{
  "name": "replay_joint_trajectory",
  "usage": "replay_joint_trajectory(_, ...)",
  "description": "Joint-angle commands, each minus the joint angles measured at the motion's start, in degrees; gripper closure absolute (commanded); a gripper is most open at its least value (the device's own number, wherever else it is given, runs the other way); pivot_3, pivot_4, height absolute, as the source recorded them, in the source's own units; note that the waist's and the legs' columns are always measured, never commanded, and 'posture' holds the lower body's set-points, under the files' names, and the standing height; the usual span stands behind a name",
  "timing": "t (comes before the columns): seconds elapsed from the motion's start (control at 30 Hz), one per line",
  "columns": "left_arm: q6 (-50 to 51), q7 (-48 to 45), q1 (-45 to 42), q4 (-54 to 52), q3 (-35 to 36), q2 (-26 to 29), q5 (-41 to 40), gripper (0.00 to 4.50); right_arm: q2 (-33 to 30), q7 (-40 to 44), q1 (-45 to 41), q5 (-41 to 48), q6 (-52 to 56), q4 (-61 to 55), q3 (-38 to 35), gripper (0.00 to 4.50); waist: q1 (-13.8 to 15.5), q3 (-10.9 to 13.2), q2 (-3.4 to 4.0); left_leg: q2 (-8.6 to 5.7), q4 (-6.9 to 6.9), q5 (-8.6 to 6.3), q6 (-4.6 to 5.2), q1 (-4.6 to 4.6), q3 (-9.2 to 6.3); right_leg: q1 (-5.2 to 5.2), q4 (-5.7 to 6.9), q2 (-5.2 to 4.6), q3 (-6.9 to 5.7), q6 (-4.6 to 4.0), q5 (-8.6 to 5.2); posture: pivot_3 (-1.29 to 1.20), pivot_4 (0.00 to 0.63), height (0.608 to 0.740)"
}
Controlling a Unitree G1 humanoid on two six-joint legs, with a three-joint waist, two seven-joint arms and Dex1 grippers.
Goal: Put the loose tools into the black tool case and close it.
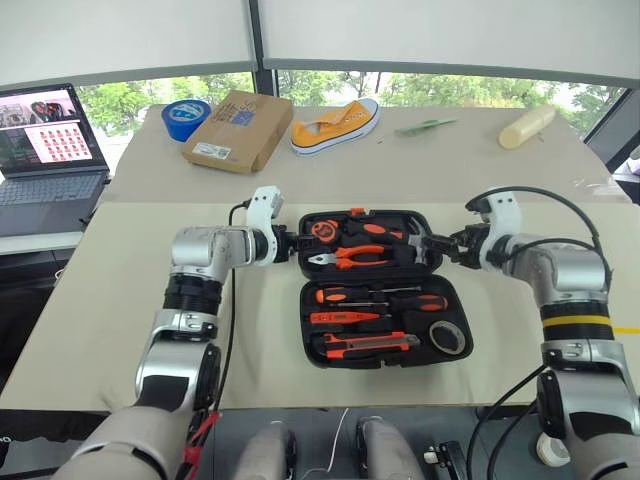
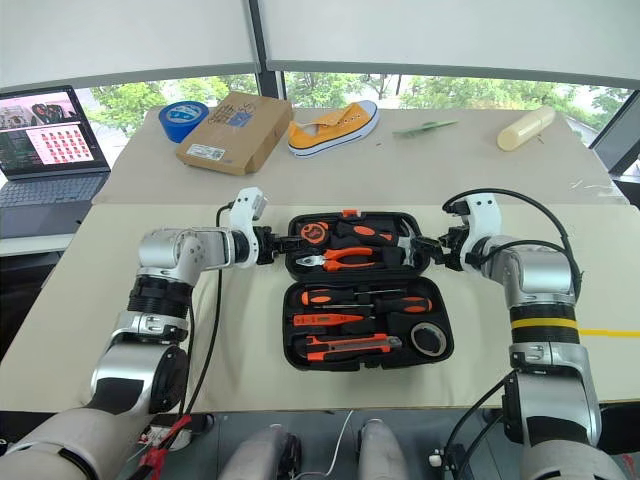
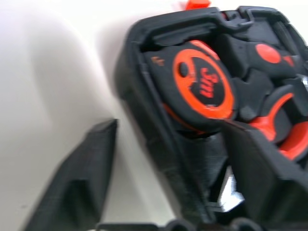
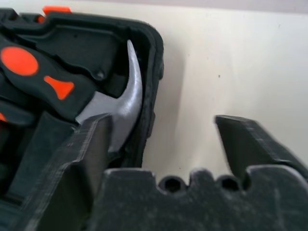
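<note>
1. The left gripper (image 1: 291,244) has its jaws parted, straddling the left wall of the tool case's far half; one finger (image 3: 82,168) lies outside on the counter side, the other inside by the tape measure (image 3: 202,89). Whether it presses on the wall, I cannot tell.
2. The right gripper (image 1: 441,245) has its jaws parted too, set astride the case's right wall at the far half, with one finger (image 4: 255,142) outside and the other beside the hammer head (image 4: 122,103).
3. The black tool case (image 1: 375,285) lies open and flat on the counter (image 1: 120,300), between the two grippers. Its near half holds the screwdrivers (image 1: 380,297), the utility knife (image 1: 365,345) and the small tape roll (image 1: 447,337); the far half holds the pliers (image 1: 350,257).
4. No loose tool shows on the counter around the case, so the packing looks done and closing is the step in hand.
5. The next move likely calls for both grippers to take the far half by its side walls and swing it evenly toward the near half, then press the orange latch (image 3: 197,4) home.
</note>
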Motion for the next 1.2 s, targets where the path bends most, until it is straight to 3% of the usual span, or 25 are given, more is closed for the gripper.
replay_joint_trajectory(0.03, 1.6, 0.6, 1.0, -2.1, -0.3, 0.1, -0.6, 2.99, 0.4, 0.1, -1.0, -0.5, -1.8, 0.2, -0.2, 2.53, 0.1, 0.0, -0.01, 0.00, 0.00, 0.01, -0.01, 0.00, -0.01, 0.00, 0.01, 0.00, -0.01, 0.00, 0.00, 0.00, 0.150, 0.735)
replay_joint_trajectory(0.17, 2.9, 0.9, 1.6, -3.3, -0.2, 0.4, -1.1, 4.25, 0.9, 0.5, -0.5, -0.7, -2.0, -0.4, 0.3, 3.88, 0.4, -0.1, -0.02, -0.04, 0.01, 0.01, -0.02, 0.03, -0.02, 0.04, 0.05, -0.06, -0.01, 0.01, 0.01, 0.00, 0.150, 0.735)
replay_joint_trajectory(0.23, 3.3, 0.9, 1.6, -3.7, -0.1, 0.5, -1.4, 4.50, 1.1, 1.1, -0.2, -0.3, -1.6, -1.5, 0.2, 4.44, 0.3, -0.1, -0.03, -0.05, 0.01, 0.01, -0.02, 0.07, -0.03, 0.09, 0.04, -0.06, -0.01, 0.02, 0.01, 0.00, 0.150, 0.735)
replay_joint_trajectory(0.5, 1.2, -1.0, 0.2, -4.2, -2.0, 0.8, -1.2, 4.50, 2.4, -0.1, -3.4, 1.5, -1.0, -1.6, -2.3, 4.44, 0.0, -0.1, -0.03, -0.04, -0.02, 0.01, -0.02, 0.10, -0.04, 0.11, 0.03, -0.05, -0.02, 0.02, 0.01, 0.00, 0.150, 0.735)
replay_joint_trajectory(0.73, -16.8, -1.6, -5.5, -0.5, -4.4, -1.0, 3.7, 4.50, 3.5, -0.7, -8.7, -1.9, -9.5, 3.5, -1.0, 4.44, -0.3, -0.1, -0.04, -0.29, -0.05, 0.06, -0.09, -0.01, -0.05, -0.02, 0.06, -0.23, -0.02, 0.05, 0.04, 0.00, 0.150, 0.735)
replay_joint_trajectory(0.9, -28.9, -3.5, -8.8, 2.5, -4.1, -1.9, 5.3, 4.50, 5.4, -3.3, -13.2, -2.9, -17.4, 7.2, -3.0, 4.44, -0.7, -0.1, -0.05, -0.57, -0.05, 0.36, -0.12, -0.83, 0.05, -1.12, 0.44, -0.51, 0.00, 0.08, 0.06, 0.00, 0.150, 0.735)
replay_joint_trajectory(1.2, -36.2, -8.6, 2.5, -7.7, -7.7, 1.1, 6.8, 4.50, 5.6, -1.7, -6.2, -3.3, -26.7, -1.3, -3.1, 4.44, -1.0, -0.1, -0.04, -0.61, -0.10, 0.42, -0.11, -1.07, 0.03, -1.43, 0.53, -0.62, -0.08, 0.10, 0.06, 0.00, 0.150, 0.735)
